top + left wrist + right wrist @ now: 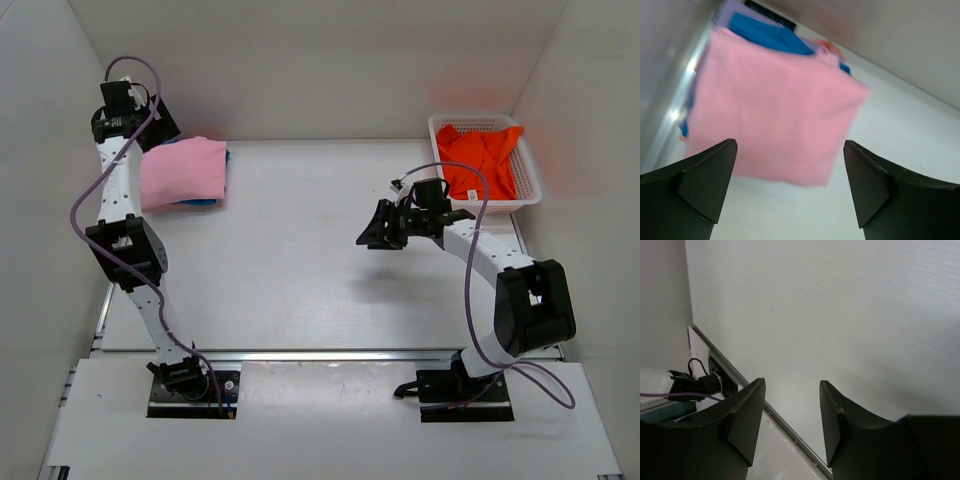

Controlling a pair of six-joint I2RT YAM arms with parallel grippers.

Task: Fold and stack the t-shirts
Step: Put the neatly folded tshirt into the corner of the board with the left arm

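White bench point(300, 270) carried the light pink cotton t-shirt point(183, 172) atop the bright blue t-shirt point(767, 35); the orange t-shirt point(482, 160) lay in the white lattice basket point(531, 190). Your left gripper point(790, 165) and right gripper point(792, 395) gaped empty.

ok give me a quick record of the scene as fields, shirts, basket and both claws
pink t-shirt: folded, far left of the table, lying on the blue one
blue t-shirt: under the pink one, only its edges show
orange t-shirt: crumpled, unfolded, inside the white basket at far right
left claw: open, empty, facing the pink and blue stack
right claw: open, empty, over bare table right of the middle
stacked so far: at least four shirts
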